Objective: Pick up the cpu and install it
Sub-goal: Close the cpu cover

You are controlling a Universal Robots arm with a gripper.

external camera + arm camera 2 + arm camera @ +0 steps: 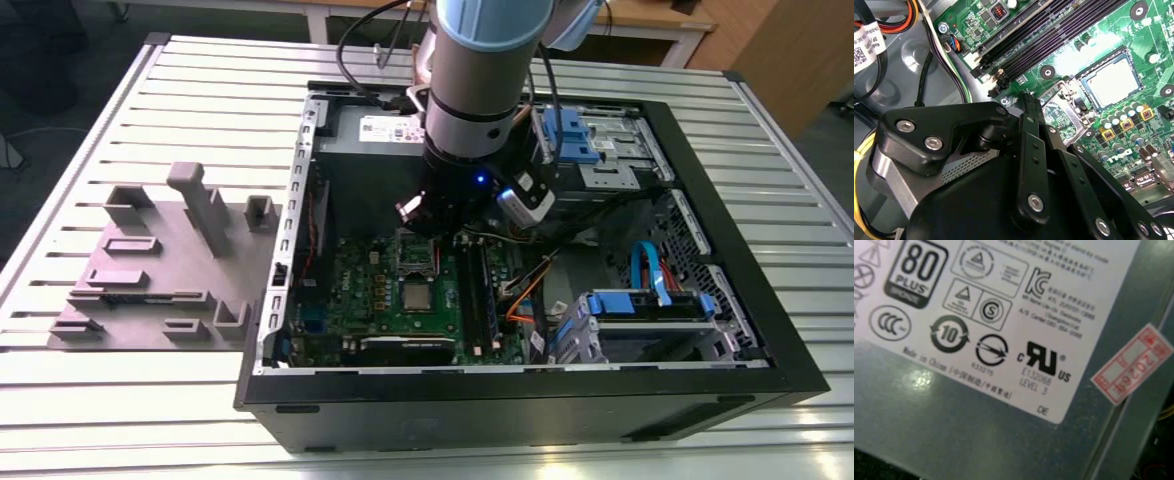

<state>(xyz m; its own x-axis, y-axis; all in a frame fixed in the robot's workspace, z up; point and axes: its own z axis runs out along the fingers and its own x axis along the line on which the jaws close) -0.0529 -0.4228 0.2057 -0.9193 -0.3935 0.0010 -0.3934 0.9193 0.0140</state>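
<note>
**Colours in and around the black case**

The computer case (534, 400) is black, and the counter (120, 400) under it is pale silver with a pattern of ribbed slats. The fixture block (160, 270) is a plain matte grey. The arm (474, 80) is light blue above and grey below. The motherboard (354, 290) is green with fine pale traces. The cpu (1111, 82) is silvery-grey, and the memory slots (1044, 40) are black. The drive latches (567, 135) are bright blue and the thin cables (523, 290) are orange. In the second wrist view the gripper (1029, 102) is black with silver screws. The power supply (979, 440) is grey. Its label (1004, 305) is white with black marks, and its sticker (1131, 365) is red and white.
</note>
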